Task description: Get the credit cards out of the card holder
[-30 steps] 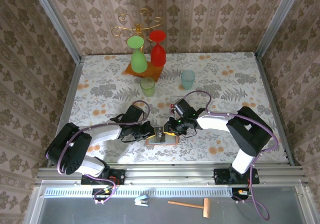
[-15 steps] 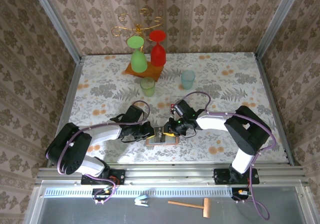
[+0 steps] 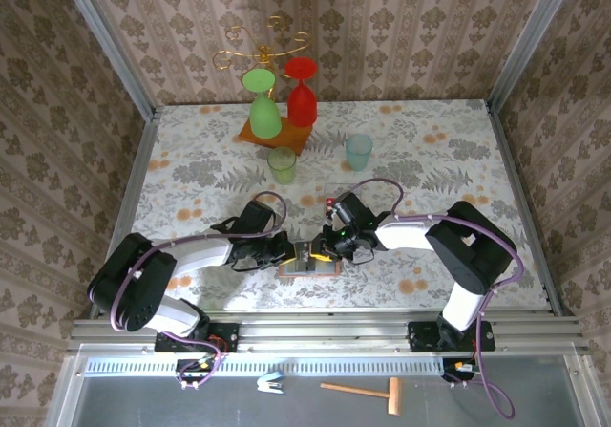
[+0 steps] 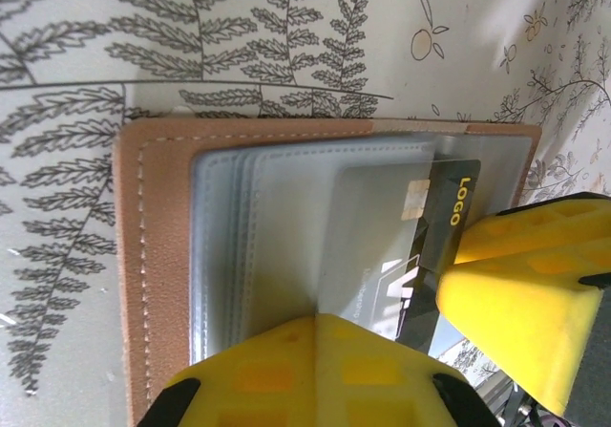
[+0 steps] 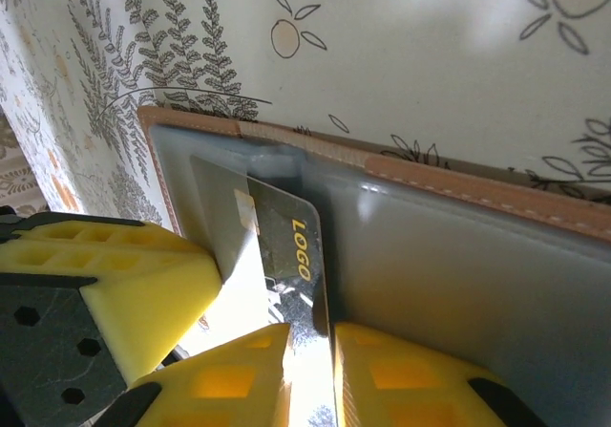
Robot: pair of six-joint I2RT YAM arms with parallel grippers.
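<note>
The card holder lies open on the table near the front edge, tan outside, grey-blue sleeves inside. My left gripper is shut, its yellow tips pinching a clear sleeve of the holder. A dark credit card printed "LOGO" sticks partway out of a sleeve. My right gripper has its jaws drawn in on that card, whose edge lies against one finger. In the top view the two grippers meet over the holder, left and right.
A gold wire stand at the back holds an upturned green glass and a red one. A green cup and a teal cup stand behind the grippers.
The right gripper's jaws have narrowed on the card and its arm has edged slightly left. The left gripper and the holder have stayed put.
</note>
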